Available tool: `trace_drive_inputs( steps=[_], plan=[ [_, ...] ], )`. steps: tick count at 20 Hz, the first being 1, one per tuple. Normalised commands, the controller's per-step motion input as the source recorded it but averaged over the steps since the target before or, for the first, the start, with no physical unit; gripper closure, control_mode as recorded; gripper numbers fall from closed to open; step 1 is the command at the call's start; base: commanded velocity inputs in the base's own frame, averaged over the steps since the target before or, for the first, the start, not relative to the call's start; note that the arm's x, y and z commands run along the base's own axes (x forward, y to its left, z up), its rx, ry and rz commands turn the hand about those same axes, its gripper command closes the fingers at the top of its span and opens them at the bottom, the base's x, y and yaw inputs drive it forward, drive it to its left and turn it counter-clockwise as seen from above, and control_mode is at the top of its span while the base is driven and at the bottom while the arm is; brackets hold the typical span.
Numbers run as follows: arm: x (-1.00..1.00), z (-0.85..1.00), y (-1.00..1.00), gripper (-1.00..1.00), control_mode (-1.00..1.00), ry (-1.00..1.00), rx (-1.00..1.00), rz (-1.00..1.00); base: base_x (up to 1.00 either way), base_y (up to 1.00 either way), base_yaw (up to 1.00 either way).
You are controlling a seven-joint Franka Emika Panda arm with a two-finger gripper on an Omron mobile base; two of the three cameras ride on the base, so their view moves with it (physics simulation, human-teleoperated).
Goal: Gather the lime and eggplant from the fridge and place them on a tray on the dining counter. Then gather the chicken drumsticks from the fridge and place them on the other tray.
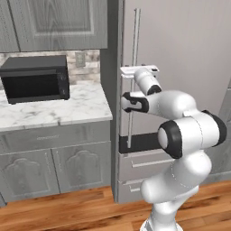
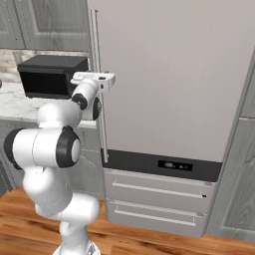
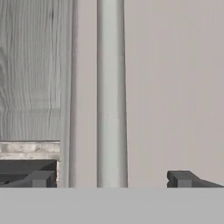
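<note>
To the left of the end effector (image 1: pixel 133 71), a black microwave (image 1: pixel 35 79) sits on the marble desk (image 1: pixel 67 108), under grey upper cabinets (image 1: pixel 54 22) and above grey lower cabinets (image 1: pixel 54 167). The end effector is raised at the fridge's left edge, level with the microwave's top, and points straight at the closed fridge door (image 2: pixel 169 74). In the hand view its two dark fingertips (image 3: pixel 183 178) stand spread wide apart, and the long vertical door handle (image 3: pixel 111 92) rises between them, about midway; whether a tip touches the handle cannot be told. Nothing is pinched between them. Just left of the handle in that view runs the fridge's edge, then the grey cabinet and a strip of backsplash. Below the end effector, a dark band with a small display (image 2: pixel 174 165) crosses the fridge, and under it are two drawers (image 2: pixel 157 199). The lime, eggplant and drumsticks cannot be seen with the door shut. Right of the fridge stands a tall grey cabinet panel (image 2: pixel 239 174).
</note>
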Motion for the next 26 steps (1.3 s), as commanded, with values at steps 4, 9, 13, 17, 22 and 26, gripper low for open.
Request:
trace_drive_inputs(
  steps=[4, 9, 13, 17, 22, 26],
  plan=[
    [0.23, -0.01, 0.00, -1.00, -1.00, 0.00, 0.00, 0.01, 0.00, 0.00, 0.00],
    [0.23, 0.00, 0.00, -1.00, -1.00, 0.00, 0.00, 0.00, 0.00, 0.00, 0.00],
    [0.03, 0.00, -0.01, -1.00, -1.00, 0.00, 0.00, 0.00, 0.00, 0.00, 0.00],
    [0.00, 0.00, 0.00, -1.00, -1.00, 0.00, 0.00, 0.00, 0.00, 0.00, 0.00],
    [0.00, 0.00, 0.00, 1.00, -1.00, 0.00, 0.00, 0.00, 0.00, 0.00, 0.00],
    [0.00, 0.00, 0.00, 1.00, -1.00, 0.00, 0.00, 0.00, 0.00, 0.00, 0.00]
  ],
)
